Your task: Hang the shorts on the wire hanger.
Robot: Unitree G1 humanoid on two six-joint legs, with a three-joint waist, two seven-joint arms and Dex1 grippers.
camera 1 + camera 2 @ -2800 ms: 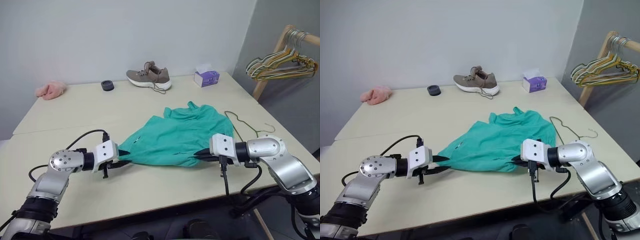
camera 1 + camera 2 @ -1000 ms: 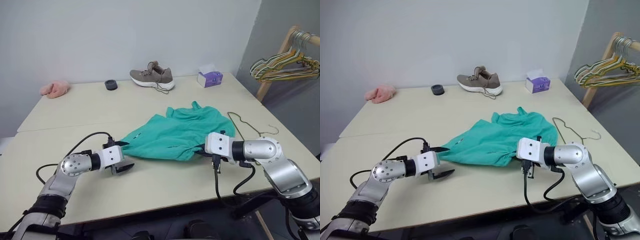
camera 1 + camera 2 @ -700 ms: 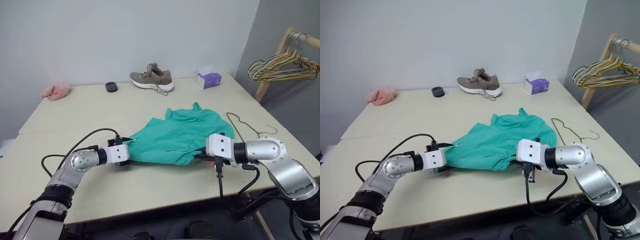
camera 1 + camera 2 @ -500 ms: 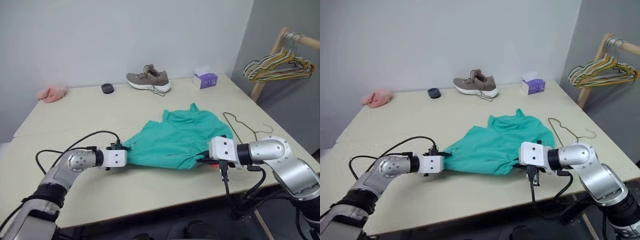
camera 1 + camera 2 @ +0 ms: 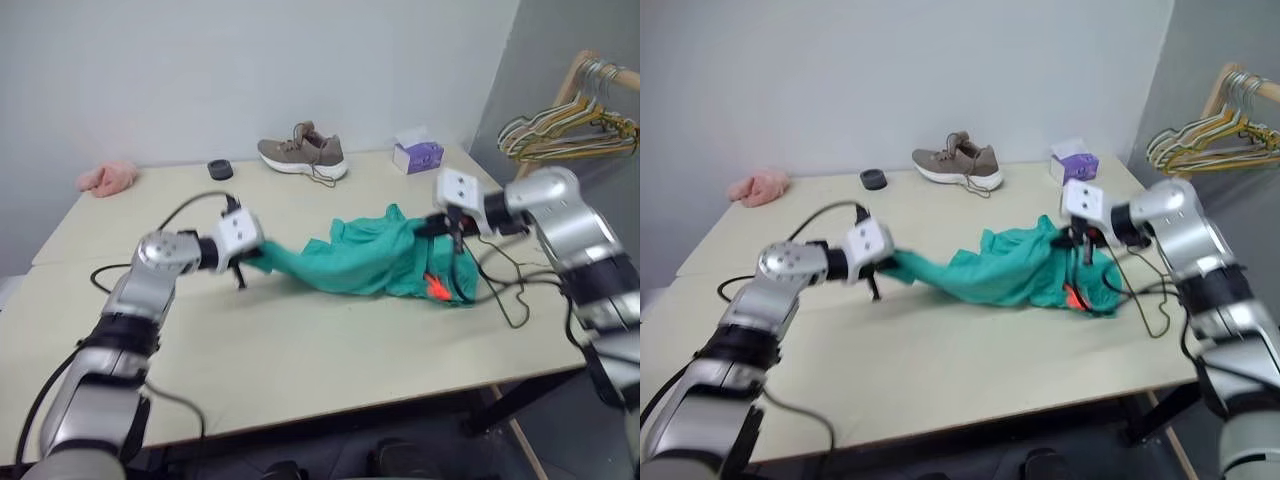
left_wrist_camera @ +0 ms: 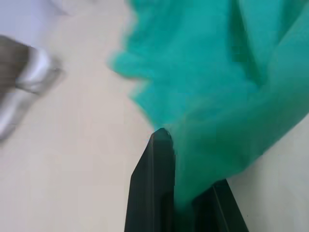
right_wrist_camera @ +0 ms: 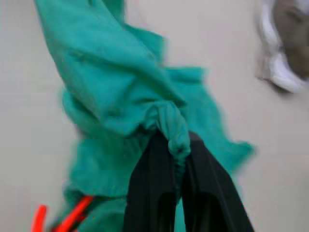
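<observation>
Shorts: your shorts (image 5: pixel 365 262) hung stretched between both claws, lifted above the table (image 5: pixel 300 350) at each end and sagging in the middle toward the tabletop; whether the middle touched it, you could not tell.
Left claw: your left claw (image 5: pixel 250 258) was clamped on the shorts' left end, cloth bunched between its black fingers (image 6: pixel 154 183).
Right claw: your right claw (image 5: pixel 432 228) was pinched shut on a twisted fold of the shorts at their right end, held higher than the left end.
Tag: an orange-red tag (image 5: pixel 436 287) showed on the drooping cloth below your right claw.
Hanger: part of a thin wire on the table just right of the shorts (image 5: pixel 505 300) may have been your hanger; blur and your right arm's cables made it hard to tell apart.
Shoe: a brown shoe (image 5: pixel 303 153) with a white sole sat at the table's far edge, well behind the shorts.
Tissue box: a purple box (image 5: pixel 417 154) stood right of the shoe.
Pink cloth: a fluffy pink cloth (image 5: pixel 106 177) lay at the far left of the table.
Black ring: a small black ring (image 5: pixel 220 169) sat between the pink cloth and the shoe.
Rack: a bunch of hangers (image 5: pixel 570 125) hung on a wooden rack off the table's right side.
</observation>
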